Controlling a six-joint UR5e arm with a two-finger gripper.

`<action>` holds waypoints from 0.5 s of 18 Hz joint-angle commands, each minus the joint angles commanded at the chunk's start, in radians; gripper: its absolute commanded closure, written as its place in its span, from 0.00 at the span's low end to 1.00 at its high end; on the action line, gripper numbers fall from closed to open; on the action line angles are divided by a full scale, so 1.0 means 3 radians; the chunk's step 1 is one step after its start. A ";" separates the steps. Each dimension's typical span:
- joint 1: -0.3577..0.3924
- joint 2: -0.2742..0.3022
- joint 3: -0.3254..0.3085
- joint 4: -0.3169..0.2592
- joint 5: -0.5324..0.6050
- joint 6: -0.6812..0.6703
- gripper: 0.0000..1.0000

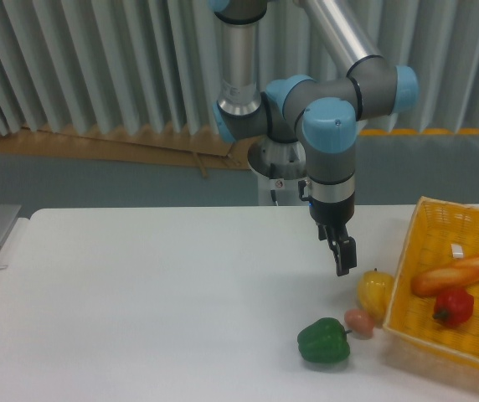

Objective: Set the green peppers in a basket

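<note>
The green pepper (324, 342) sits on the white bench (139, 301) near its front edge, outside the yellow basket (440, 243) at the right edge. The claw (343, 260) hangs above and behind it, holding nothing; its fingers are apart. A yellow pepper (375, 291) touches the basket; a red pepper (454, 306) and baguette (461, 271) lie inside.
</note>
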 joint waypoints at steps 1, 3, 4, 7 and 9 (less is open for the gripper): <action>0.0000 0.0000 0.0000 0.0081 0.0000 -0.0005 0.00; 0.0000 -0.0025 0.0000 0.0250 -0.0005 -0.0005 0.00; 0.0000 -0.0051 0.0005 0.0296 -0.0005 0.0000 0.00; -0.0015 -0.0184 0.0031 0.0450 0.0005 -0.0031 0.00; -0.0020 -0.0250 0.0026 0.0501 0.0010 -0.0031 0.00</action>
